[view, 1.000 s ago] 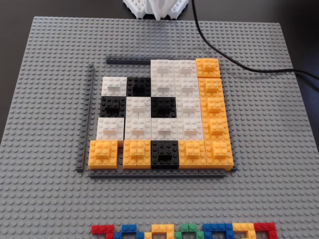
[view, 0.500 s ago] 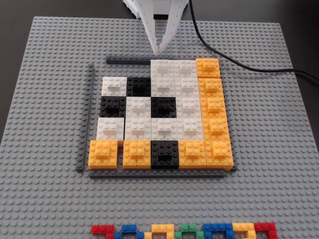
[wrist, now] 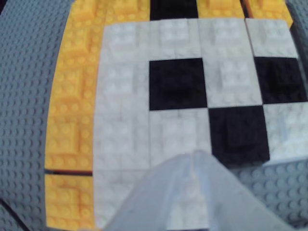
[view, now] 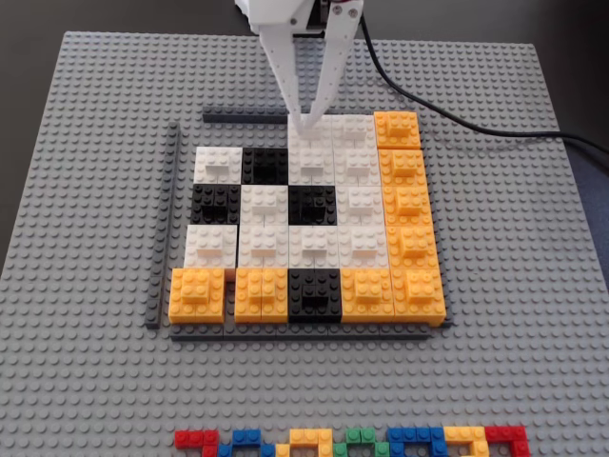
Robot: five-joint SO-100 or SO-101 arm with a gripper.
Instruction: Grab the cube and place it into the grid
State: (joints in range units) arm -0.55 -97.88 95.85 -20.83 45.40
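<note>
The grid (view: 314, 329) is a square mosaic of white, black and orange blocks lying on the grey baseplate, and it fills most of the wrist view (wrist: 178, 84). Several white cubes sit in it. My white gripper (view: 306, 124) reaches in from the top of the fixed view, its fingers meeting at a point with nothing between them. The tips hang over the near edge of the white cube (view: 310, 143) in the grid's far row. In the wrist view the gripper (wrist: 195, 155) rises from the bottom edge over that same white cube (wrist: 122, 185). I see no loose cube outside the grid.
The large grey baseplate (view: 86, 190) carries everything. A dark strip (view: 164, 224) lies apart on the grid's left and another (view: 243, 116) along its far side, with bare studs between that one and the blocks. A row of coloured bricks (view: 352, 440) lines the near edge. A black cable (view: 447, 124) crosses the far right.
The gripper has come down from the top edge of the fixed view to the grid's far row. The blocks have not moved.
</note>
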